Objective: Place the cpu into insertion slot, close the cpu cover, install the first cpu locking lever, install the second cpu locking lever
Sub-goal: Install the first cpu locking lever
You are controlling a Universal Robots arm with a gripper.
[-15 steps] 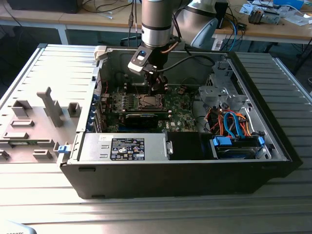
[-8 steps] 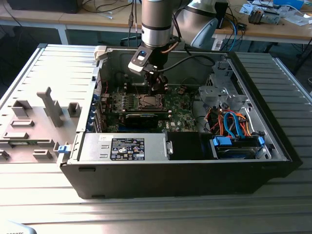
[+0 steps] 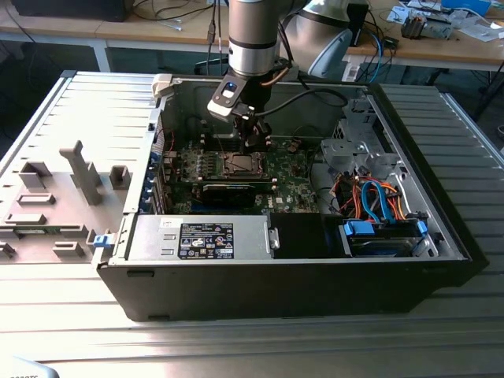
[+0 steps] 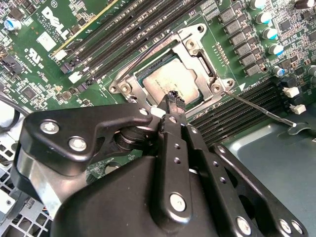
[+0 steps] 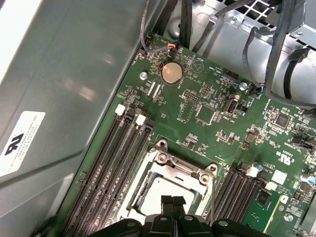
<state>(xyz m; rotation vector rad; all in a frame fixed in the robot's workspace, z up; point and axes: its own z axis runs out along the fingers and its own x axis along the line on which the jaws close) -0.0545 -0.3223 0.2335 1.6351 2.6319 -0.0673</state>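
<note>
Exterior view, open computer case, green board on its floor, gripper down over board's middle, pinched closed, holding nothing, second wrist view, cpu cover lowered around cpu seated in insertion slot, thin wire lever angling outward.

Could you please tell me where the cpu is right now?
In the second wrist view the cpu sits in the insertion slot, framed by the cpu cover, between two banks of memory slots, right by the gripper.
</note>
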